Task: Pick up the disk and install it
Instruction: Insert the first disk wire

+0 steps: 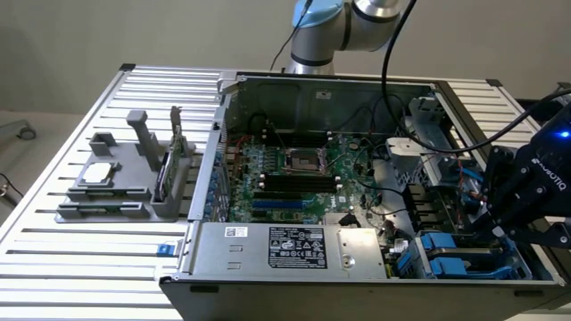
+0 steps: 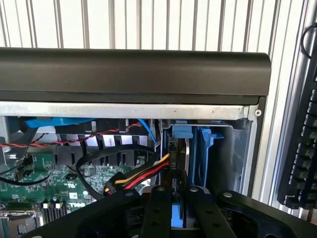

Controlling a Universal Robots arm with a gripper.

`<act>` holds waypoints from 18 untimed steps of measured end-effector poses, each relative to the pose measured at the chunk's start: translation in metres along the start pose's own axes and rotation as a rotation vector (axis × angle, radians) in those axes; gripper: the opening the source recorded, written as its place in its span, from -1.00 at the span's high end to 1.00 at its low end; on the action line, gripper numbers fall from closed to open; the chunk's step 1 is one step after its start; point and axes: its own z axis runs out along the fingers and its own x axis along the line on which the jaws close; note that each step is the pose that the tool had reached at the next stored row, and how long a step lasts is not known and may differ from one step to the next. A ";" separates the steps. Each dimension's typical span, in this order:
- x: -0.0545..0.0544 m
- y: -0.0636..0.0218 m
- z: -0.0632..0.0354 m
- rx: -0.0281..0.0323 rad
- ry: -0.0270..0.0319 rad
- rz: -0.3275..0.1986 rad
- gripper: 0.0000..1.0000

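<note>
The flat silver-grey disk in its bright blue plastic carrier (image 1: 464, 257) (image 2: 190, 163) stands on edge inside the drive bay at the near corner of the open computer case, on the exterior view's right.

Claw (image 1: 510, 231) low over blue disk (image 1: 464, 257) in PC case (image 1: 267, 251) bay, exterior view's right.

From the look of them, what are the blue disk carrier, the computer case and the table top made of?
Bright blue disk carrier: probably moulded plastic, with a uniform colour and soft sheen.
Open grey computer case: likely sheet metal, thin folded walls in matt grey with a printed label.
Slatted silver table top: apparently aluminium profile, pale brushed strips with even grooves.
</note>
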 end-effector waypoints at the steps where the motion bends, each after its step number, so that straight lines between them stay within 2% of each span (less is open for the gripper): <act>1: 0.000 0.0000 0.0002 0.0000 0.0003 0.001 0.67; 18: 0.000 0.0025 0.0026 0.0011 0.0024 0.013 0.67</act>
